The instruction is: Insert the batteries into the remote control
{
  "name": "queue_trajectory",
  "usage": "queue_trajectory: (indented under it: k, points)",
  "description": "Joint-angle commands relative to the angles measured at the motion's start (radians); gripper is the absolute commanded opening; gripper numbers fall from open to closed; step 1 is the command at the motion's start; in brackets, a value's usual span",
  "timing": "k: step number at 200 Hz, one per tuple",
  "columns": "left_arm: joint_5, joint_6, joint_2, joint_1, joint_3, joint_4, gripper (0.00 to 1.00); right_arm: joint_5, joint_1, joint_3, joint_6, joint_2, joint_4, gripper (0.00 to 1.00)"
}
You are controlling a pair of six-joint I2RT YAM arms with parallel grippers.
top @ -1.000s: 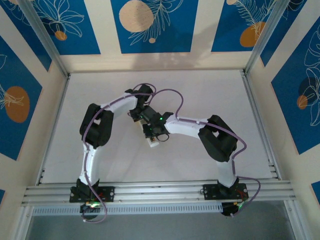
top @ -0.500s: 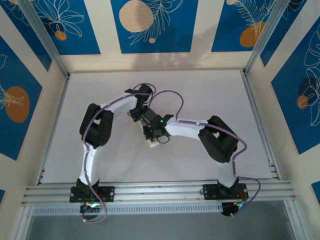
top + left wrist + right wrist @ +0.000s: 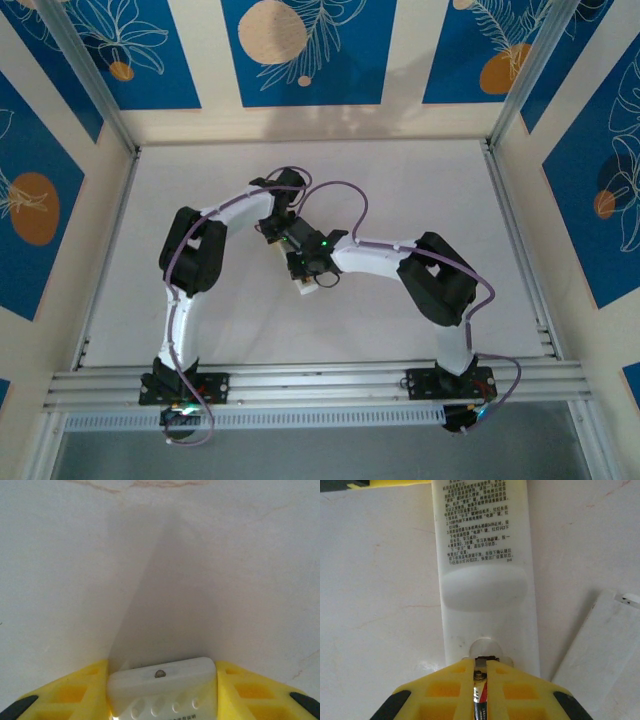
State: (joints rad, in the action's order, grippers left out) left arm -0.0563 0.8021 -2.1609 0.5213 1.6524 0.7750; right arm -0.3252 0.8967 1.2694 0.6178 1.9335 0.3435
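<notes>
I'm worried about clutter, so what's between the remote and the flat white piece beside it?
Bare table, seen from the right wrist; the remote and white piece lie apart.

remote control (image 3: 482, 555), printed side: a block of small dark Chinese print is running across the white shell in short numbered lines. The numerals 2, 3 and 4 are showing at line starts, and some words are sitting in quotation marks. The characters are too fine to read with certainty.
remote control, left wrist view: a strip of tiny print is showing at the bottom edge, cut off and unreadable.
battery (image 3: 480, 700): red and white marks are showing on its dark casing between the right hand's (image 3: 480, 667) fingers, too little to read.
</notes>
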Motion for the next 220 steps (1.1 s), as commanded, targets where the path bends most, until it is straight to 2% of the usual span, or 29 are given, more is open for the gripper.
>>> queue_trajectory:
  k: [1, 90, 132, 220]
  points:
    - [0.078, -0.019, -0.017, 0.000, 0.009, -0.042, 0.27, 0.033, 0.008, -0.034, -0.009, 0.001, 0.134, 0.10]
    - [0.083, -0.021, -0.013, -0.002, 0.006, -0.046, 0.27, 0.047, 0.009, -0.013, 0.003, 0.042, 0.174, 0.00]
    - [0.079, -0.024, -0.008, -0.002, 0.010, -0.048, 0.26, 0.054, 0.008, -0.040, -0.001, 0.048, 0.184, 0.00]
    - [0.097, -0.039, -0.014, -0.006, 0.022, -0.057, 0.26, 0.193, -0.021, -0.065, -0.029, 0.128, 0.233, 0.00]
